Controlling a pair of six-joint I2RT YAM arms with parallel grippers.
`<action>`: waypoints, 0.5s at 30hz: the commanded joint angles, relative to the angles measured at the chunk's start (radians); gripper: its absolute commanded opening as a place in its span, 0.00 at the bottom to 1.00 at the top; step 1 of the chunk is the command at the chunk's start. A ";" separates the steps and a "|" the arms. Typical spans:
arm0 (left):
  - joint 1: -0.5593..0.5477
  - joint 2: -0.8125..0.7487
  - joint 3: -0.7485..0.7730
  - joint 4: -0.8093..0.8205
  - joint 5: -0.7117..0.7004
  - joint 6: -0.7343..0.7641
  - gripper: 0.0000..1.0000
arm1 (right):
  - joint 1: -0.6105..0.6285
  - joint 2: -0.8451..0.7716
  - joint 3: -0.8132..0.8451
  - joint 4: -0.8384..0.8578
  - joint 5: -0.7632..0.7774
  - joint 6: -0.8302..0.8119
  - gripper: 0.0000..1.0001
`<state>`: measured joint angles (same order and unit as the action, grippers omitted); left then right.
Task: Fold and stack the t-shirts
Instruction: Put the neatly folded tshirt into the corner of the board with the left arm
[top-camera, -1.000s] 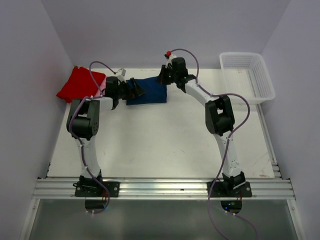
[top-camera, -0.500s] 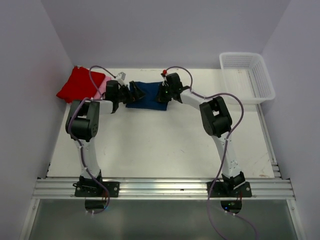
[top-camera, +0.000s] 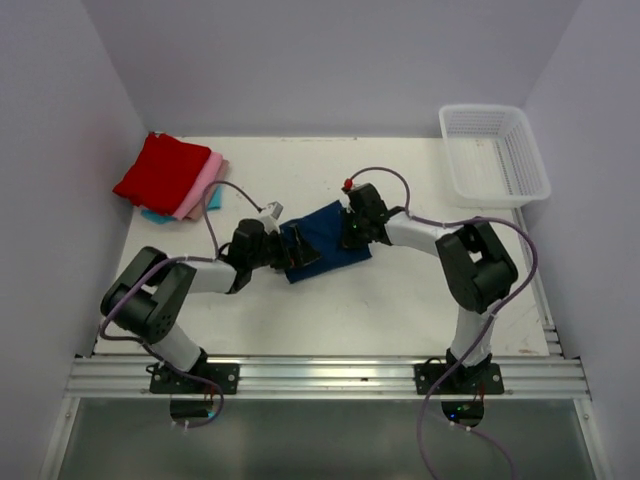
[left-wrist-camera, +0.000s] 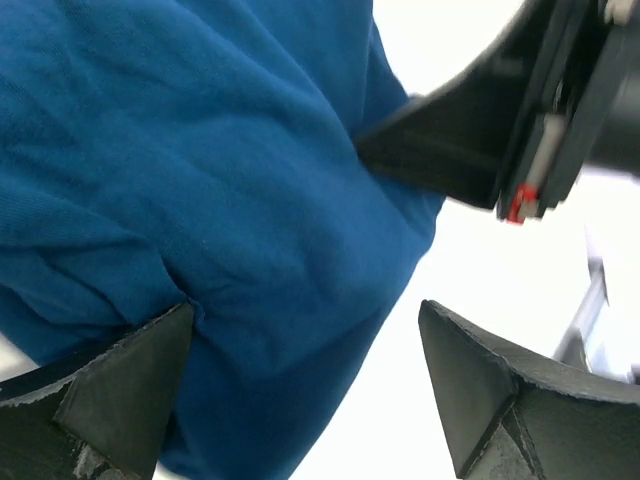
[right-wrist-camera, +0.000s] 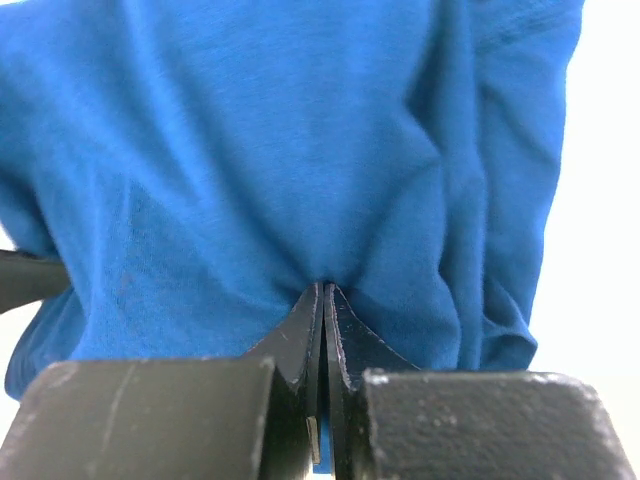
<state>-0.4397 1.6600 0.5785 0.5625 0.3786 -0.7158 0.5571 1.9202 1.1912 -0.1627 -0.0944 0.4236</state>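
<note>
1. I saw the blue tee (top-camera: 325, 240) folded into a small bundle. It lay tilted near the middle of the table (top-camera: 330, 320), between the two arms.
2. The right gripper (right-wrist-camera: 323, 300) was clamped on this tee. In its wrist view the two fingers met with a pinch of blue cloth between the tips, and the cloth spread in wrinkles beyond them.
3. The left gripper (left-wrist-camera: 300, 390) had its jaws wide apart. In its wrist view, the finger at the lower left touched the edge of the tee, and the other finger stood over bare table beside the cloth.
4. From above, the left gripper was at the bundle's left end and the right gripper at its far right end.
5. The red tee (top-camera: 162, 170) lay folded at the far left corner, on top of a pink tee (top-camera: 205, 183). A teal tee (top-camera: 155, 215) showed only an edge under them.
6. The basket (top-camera: 495, 150) stood at the far right corner, well apart from all the tees.
</note>
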 joint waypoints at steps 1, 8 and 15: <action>-0.063 -0.084 -0.135 -0.243 -0.075 -0.066 1.00 | 0.017 -0.116 -0.144 -0.101 0.081 -0.028 0.00; -0.162 -0.278 -0.261 -0.306 -0.118 -0.126 1.00 | 0.052 -0.341 -0.291 -0.196 0.136 -0.002 0.00; -0.248 -0.491 -0.299 -0.481 -0.277 -0.192 1.00 | 0.073 -0.516 -0.305 -0.271 0.179 0.004 0.00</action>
<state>-0.6613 1.2343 0.3061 0.3382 0.2253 -0.8696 0.6170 1.4776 0.8745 -0.3908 0.0353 0.4267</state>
